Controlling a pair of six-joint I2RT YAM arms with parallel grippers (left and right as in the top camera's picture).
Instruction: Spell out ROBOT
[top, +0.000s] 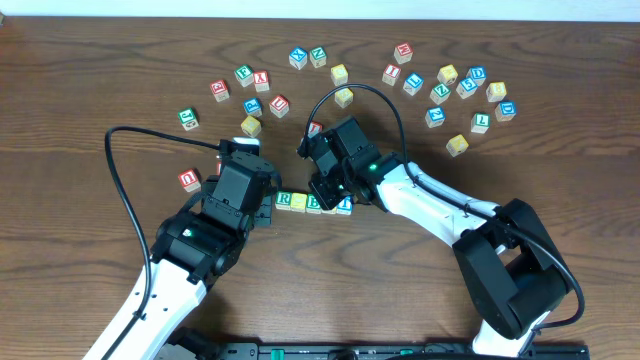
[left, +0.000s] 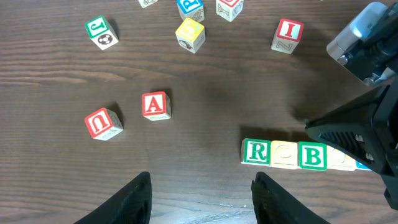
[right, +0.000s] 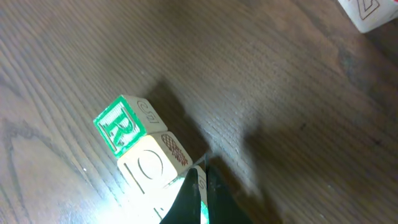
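A row of cubes lies mid-table: green R (left: 255, 152), a pale cube with a faint O (left: 284, 154), green B (left: 312, 155), another pale cube (left: 341, 159) and a blue-lettered cube (top: 343, 205) at the right end. My right gripper (top: 325, 190) is shut, its tips (right: 200, 186) low over the row just past the R (right: 117, 127) and O (right: 146, 168) and covering most of the B. Nothing is held in it. My left gripper (left: 202, 199) hangs open left of the R, over bare wood, with nothing between its fingers.
Loose cubes lie left of the row: red A (left: 155, 106), red U (left: 103, 122), green J (left: 101, 32) and a yellow cube (left: 190, 34); red I (left: 286, 35) lies beyond the row. Several more are scattered along the back (top: 460, 85). The left arm's cable (top: 115, 170) loops over the table.
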